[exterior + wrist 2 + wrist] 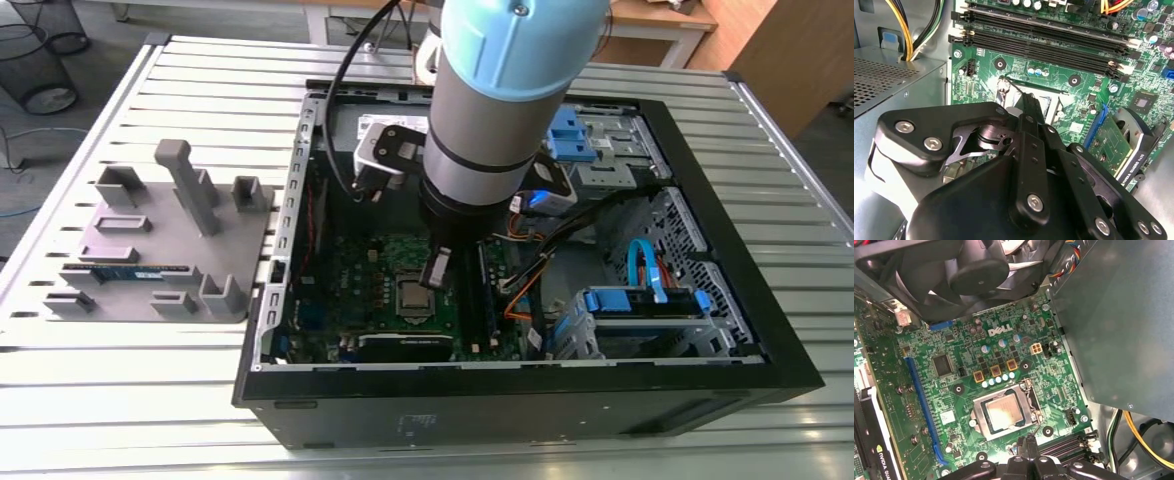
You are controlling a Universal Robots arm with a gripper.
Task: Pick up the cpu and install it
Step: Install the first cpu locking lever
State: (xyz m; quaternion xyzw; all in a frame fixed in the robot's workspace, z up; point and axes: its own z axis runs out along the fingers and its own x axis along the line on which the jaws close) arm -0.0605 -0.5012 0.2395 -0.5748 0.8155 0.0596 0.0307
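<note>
One small square cpu with a silver-grey metal top lies flat inside the metal socket frame on the green motherboard, in the open black computer case. My black gripper hangs just beside the socket. Its fingers are drawn together with nothing pinched between them. Contact with the frame: cannot tell.

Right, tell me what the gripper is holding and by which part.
Nothing: the gripper, shut, hangs over the motherboard beside the socket, while the cpu lies flat in that socket, apart from it.
</note>
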